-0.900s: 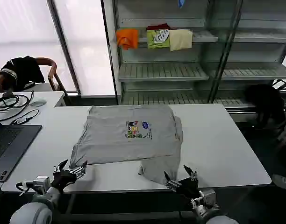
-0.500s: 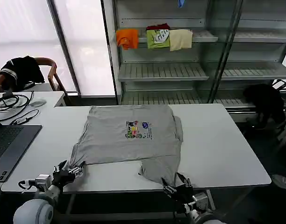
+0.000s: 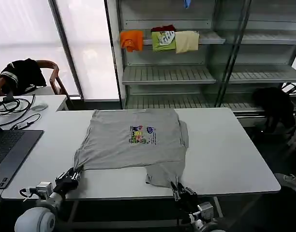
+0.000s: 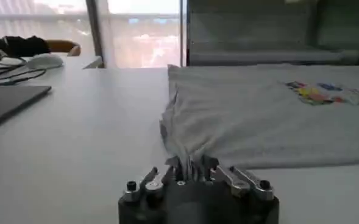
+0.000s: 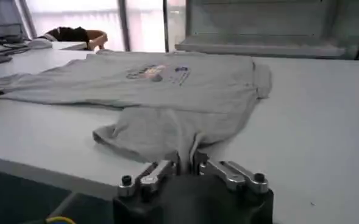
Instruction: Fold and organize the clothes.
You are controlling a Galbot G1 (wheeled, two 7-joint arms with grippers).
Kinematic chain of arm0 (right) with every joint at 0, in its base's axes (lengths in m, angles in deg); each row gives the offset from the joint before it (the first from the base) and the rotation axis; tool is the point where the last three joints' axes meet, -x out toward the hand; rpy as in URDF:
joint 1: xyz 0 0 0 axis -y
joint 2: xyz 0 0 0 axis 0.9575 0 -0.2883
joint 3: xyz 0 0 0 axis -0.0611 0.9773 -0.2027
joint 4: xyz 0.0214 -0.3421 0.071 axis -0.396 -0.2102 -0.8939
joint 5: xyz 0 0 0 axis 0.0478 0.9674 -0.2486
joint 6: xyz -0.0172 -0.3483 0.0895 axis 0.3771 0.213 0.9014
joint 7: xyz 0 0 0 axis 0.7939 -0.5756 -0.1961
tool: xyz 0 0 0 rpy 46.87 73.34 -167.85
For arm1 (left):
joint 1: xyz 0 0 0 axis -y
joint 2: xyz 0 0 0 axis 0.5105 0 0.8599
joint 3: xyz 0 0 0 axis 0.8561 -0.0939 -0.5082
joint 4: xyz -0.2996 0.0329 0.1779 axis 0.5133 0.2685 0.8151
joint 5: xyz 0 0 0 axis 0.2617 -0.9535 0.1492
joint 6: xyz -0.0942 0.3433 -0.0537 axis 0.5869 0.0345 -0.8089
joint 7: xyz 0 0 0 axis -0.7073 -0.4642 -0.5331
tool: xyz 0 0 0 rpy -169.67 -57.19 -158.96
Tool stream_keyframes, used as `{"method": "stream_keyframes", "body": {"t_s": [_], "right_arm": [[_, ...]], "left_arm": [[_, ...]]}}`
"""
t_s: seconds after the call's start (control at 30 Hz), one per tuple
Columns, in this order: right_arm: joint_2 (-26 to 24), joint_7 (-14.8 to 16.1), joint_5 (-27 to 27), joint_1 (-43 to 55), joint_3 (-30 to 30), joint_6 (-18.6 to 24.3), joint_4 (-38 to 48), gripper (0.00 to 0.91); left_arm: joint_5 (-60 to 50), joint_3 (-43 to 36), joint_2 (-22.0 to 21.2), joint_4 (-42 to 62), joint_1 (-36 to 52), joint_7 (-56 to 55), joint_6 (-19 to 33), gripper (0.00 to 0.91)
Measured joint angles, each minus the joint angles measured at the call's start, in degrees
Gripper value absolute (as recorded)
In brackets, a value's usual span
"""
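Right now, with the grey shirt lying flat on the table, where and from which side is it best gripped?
Probably at its near-edge corners, from the robot's side. The shirt lies flat, so just its edges offer fabric to pinch. The left pincer is shut on the bunched near-left corner, the right pincer on the flap hanging nearest the table edge.

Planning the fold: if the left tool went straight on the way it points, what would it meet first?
The grey shirt itself: the left tool is already shut on its near corner, with cloth directly ahead.
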Motion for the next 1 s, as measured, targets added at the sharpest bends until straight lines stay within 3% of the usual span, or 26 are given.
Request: {"method": "stream_keyframes", "body": {"t_s": [0.4, 1.0], "right_arm": [[3.5, -2.5, -2.0, 6.8, -0.8, 5.5, 2.7, 0.000], [11.2, -5.1, -2.2, 31.8, -0.3, 3.7, 20.7, 0.000]], "left_arm": [[6.4, -0.2, -0.7, -1.9, 3.5, 0.4, 1.4, 0.000], [14.4, -2.6, -0.4, 9.0, 20.2, -2.1, 1.7, 0.000]]}}
